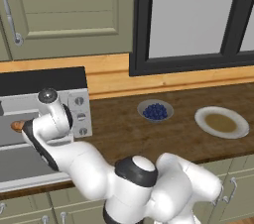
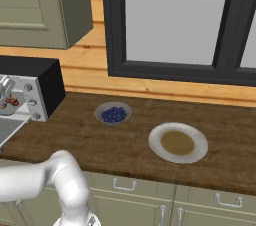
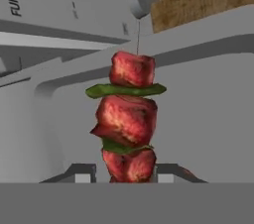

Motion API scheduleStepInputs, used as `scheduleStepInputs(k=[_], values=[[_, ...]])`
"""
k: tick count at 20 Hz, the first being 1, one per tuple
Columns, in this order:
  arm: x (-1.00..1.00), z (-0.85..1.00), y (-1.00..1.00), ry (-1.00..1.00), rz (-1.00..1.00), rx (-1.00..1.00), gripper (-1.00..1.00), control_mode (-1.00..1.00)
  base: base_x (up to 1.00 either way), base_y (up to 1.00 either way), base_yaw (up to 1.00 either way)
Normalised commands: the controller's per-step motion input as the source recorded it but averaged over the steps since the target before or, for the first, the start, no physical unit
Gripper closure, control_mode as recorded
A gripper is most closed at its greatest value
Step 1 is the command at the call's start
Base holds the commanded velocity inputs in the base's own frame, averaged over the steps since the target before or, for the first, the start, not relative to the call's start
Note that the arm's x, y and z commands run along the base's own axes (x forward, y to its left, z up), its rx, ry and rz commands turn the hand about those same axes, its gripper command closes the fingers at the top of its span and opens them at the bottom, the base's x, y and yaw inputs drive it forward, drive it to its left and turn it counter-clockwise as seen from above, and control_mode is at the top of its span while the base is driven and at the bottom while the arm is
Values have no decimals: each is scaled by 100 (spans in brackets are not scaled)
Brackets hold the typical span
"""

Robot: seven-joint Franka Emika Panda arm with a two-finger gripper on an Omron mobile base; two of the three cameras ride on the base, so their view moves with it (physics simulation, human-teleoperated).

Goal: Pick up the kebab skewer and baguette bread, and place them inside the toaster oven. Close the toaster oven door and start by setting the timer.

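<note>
with the boxy silver-grey toaster oven open, its wide grey door dropped flat and the golden baguette bread already inside, the gripper should ease wider only over the rack, its fingers flanking the red-brown kebab skewer, grip unclear.

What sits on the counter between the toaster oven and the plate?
A small bowl of blueberries stands on the wooden counter between the toaster oven and the plate, with bare wood either side. Both base views show it.
</note>
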Motion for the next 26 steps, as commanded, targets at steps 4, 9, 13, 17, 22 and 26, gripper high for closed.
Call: scheduleStepInputs(k=[4,9,13,17,22,26], values=[[0,5,24,-2,-9,5,-100,-100,0,0,0],[-3,29,37,-6,-7,5,-100,-100,0,0,0],[-13,38,43,0,-5,7,-100,-100,0,0,0],[-22,53,43,0,-4,8,-100,-100,0,0,0],[-19,45,42,-8,-3,5,-100,-100,0,0,0],[-58,27,21,-4,-3,2,-100,-100,0,0,0]])
